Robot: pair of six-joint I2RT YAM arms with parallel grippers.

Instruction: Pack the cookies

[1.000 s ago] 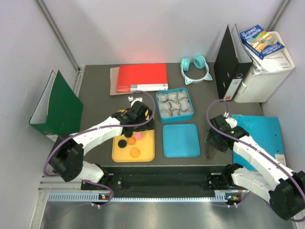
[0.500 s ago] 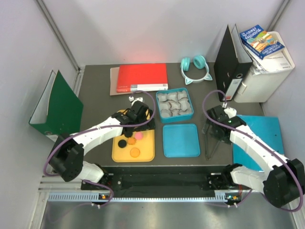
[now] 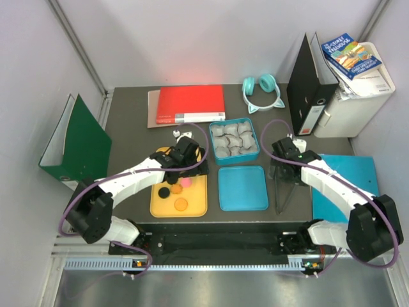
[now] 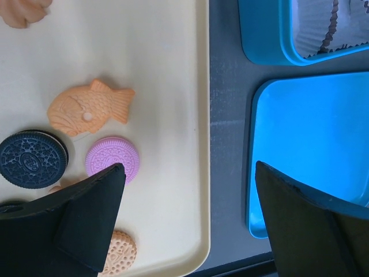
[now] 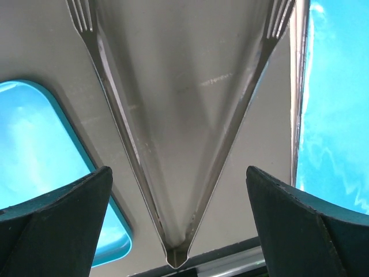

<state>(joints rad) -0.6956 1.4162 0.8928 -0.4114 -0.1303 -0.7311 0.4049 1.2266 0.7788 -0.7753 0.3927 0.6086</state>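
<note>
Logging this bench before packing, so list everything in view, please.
cookies: at least five; orange, black, pink, tan; on tray
tray: one, yellow, near left
box: one, teal, centre
paper cups: several, grey-white, inside box
lid: one, teal, before box
tongs: one, metal, right of lid
folder: one, blue, near right
book: one, red, far side
headphones: one, teal, far side
green binder: one, green, left side
black binder: one, black, far right
carton: one, white, far right
left gripper: one, black, open over tray
right gripper: one, black, open over tongs

Pale grey panel walls point(image 3: 192, 38) are enclosing the dark grey bench point(image 3: 128, 128) on three sides; a ribbed aluminium rail point(image 3: 192, 263) is running along its near edge.
</note>
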